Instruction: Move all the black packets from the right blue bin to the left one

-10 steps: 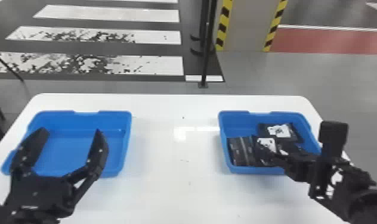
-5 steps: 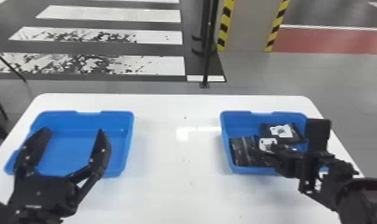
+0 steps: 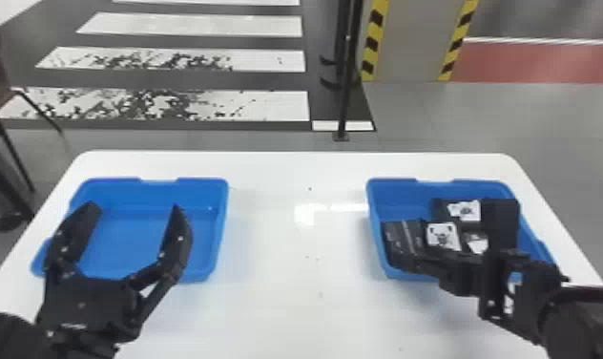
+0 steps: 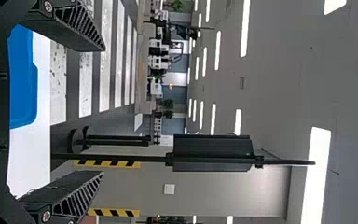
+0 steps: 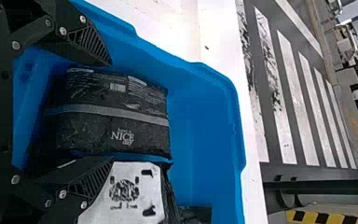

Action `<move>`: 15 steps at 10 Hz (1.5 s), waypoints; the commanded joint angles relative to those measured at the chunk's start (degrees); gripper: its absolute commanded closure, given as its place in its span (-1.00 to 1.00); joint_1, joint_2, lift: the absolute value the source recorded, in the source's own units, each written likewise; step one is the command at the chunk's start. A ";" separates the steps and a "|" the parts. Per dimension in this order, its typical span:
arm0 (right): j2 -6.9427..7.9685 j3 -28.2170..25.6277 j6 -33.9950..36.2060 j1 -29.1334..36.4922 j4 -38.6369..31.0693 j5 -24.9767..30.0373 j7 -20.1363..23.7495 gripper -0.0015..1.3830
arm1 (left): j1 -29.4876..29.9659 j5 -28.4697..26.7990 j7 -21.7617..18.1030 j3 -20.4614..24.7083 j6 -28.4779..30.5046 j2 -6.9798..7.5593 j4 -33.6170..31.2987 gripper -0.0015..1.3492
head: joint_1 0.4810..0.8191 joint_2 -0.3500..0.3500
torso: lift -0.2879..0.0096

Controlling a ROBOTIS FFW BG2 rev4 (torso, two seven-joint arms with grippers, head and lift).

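Note:
In the head view my left gripper [image 3: 134,208] stands open above the left blue bin [image 3: 145,238], in which no packet is seen; its spread fingers also show in the left wrist view [image 4: 103,109]. My right gripper [image 3: 451,243] is over the near side of the right blue bin [image 3: 393,191]. Inside lie a striped black packet [image 3: 403,238] and black packets with white labels [image 3: 465,210]. From the right wrist view, my right gripper [image 5: 111,112] is open, its fingers on either side of the striped packet [image 5: 116,116]; a white-labelled packet [image 5: 133,191] lies beside the lower finger.
Both bins stand on a white table [image 3: 286,286], with bare tabletop between them. Behind the table are a dark pole [image 3: 346,95] and a pillar with yellow-black edges. A chair [image 3: 0,86] is at the far left.
My right gripper has shifted left over the right bin, toward the striped packet. The head view has swung slightly left. My left gripper keeps its place and stays open.

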 commanded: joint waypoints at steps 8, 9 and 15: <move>-0.73 0.54 -5.94 -0.63 3.65 -8.13 0.62 0.50 | -0.07 -0.19 0.00 0.11 -0.94 0.00 0.29 -0.86 | 0.27 0.03 | -0.01; -0.64 0.20 -8.89 0.77 2.52 -9.96 0.70 0.50 | -0.07 -0.19 -0.09 0.11 -1.22 0.00 0.43 -0.86 | 0.27 0.04 | -0.01; -0.20 0.65 -23.52 5.83 -6.34 -16.47 7.38 0.50 | -0.35 0.95 -0.09 -0.23 -1.78 0.00 0.99 -0.86 | 0.27 0.06 | -0.01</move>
